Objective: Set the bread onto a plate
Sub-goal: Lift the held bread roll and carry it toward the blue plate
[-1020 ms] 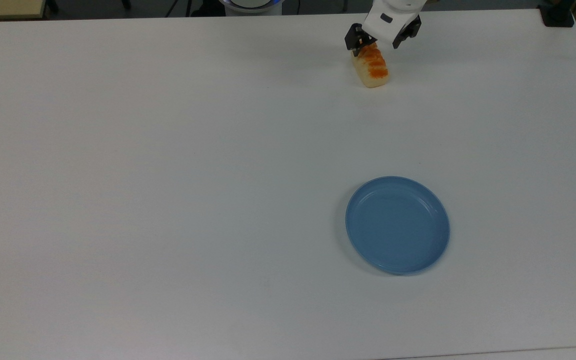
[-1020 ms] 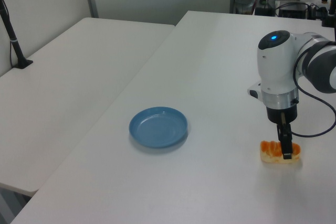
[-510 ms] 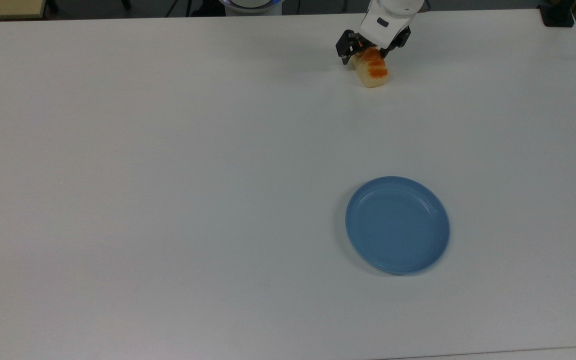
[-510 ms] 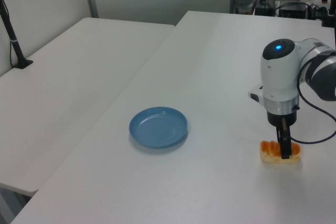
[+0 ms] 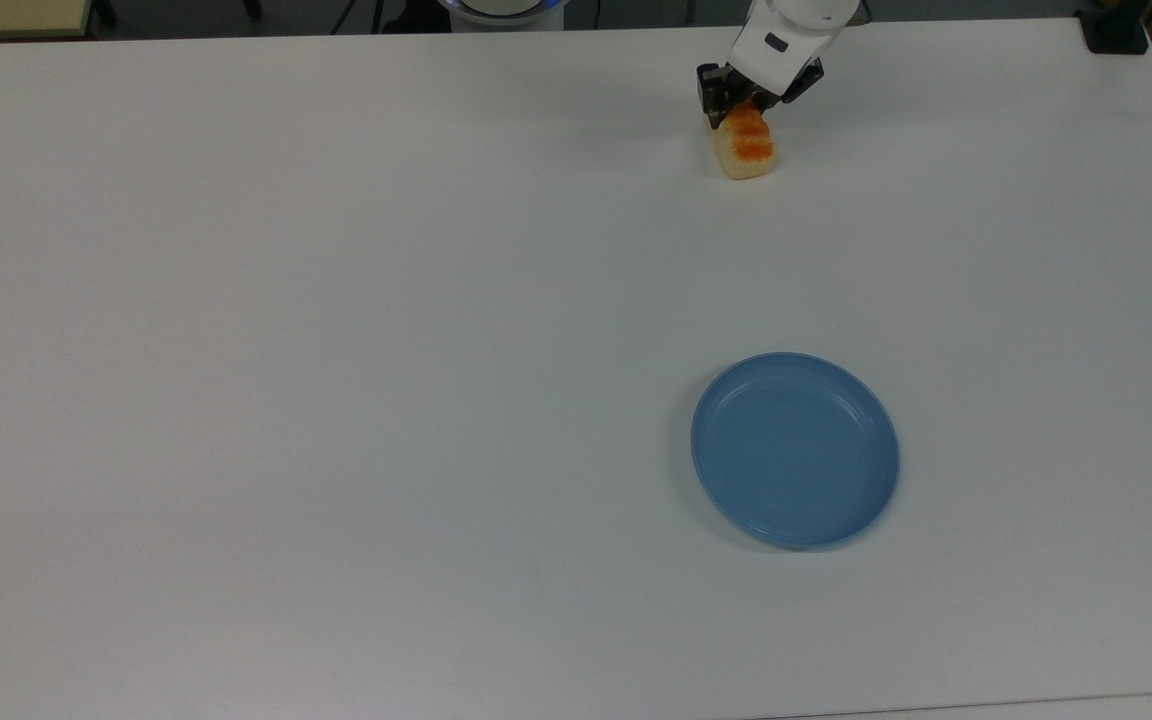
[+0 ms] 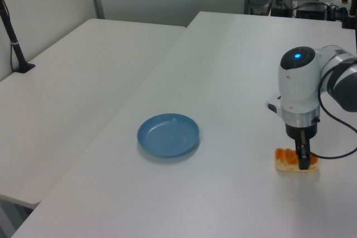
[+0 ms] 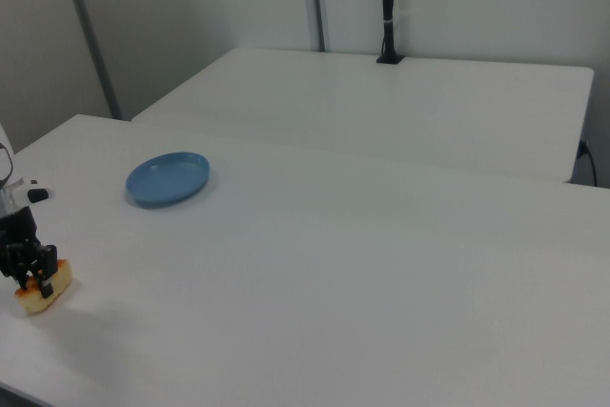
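Top view, hand (image 5: 739, 103) fingers now closed in on bread (image 5: 744, 150), previously spread, plate (image 5: 794, 449) unmoved

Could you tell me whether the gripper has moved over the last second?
Yes. In the left view the gripper has come down closer to the white table, its fingers closing on the pale orange-topped bread loaf.
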`<state>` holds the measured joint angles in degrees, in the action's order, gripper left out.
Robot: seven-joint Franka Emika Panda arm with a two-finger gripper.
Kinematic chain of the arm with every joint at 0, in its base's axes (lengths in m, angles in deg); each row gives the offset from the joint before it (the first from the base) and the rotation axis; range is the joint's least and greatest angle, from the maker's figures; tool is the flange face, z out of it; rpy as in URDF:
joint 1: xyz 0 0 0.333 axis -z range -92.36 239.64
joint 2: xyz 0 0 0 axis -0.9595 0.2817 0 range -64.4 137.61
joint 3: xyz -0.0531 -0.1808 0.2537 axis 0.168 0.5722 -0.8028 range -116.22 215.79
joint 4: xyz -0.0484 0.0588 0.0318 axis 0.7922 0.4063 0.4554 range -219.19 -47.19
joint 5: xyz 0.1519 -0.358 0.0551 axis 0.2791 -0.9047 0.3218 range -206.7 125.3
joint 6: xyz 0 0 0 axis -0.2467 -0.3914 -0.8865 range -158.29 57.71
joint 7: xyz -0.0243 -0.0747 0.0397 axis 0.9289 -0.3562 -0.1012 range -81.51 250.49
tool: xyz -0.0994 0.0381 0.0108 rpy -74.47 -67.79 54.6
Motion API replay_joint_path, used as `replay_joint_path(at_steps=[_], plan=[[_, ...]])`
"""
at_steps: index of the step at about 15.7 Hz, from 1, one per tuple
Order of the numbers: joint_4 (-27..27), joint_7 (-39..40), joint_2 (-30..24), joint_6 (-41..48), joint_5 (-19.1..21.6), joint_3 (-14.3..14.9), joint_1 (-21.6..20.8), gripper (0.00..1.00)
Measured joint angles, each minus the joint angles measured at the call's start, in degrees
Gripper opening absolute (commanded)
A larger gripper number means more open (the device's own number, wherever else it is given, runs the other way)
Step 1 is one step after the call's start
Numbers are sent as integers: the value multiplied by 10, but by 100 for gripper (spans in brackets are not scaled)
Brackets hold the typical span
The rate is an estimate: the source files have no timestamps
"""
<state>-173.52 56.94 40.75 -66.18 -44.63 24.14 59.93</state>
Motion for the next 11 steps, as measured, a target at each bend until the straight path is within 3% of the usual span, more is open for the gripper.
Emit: replay_joint_path(at_steps=[5, 11], plan=[[62, 1, -3, 47, -1, 2, 44, 45], [186, 75, 8, 89, -2, 6, 148, 46]])
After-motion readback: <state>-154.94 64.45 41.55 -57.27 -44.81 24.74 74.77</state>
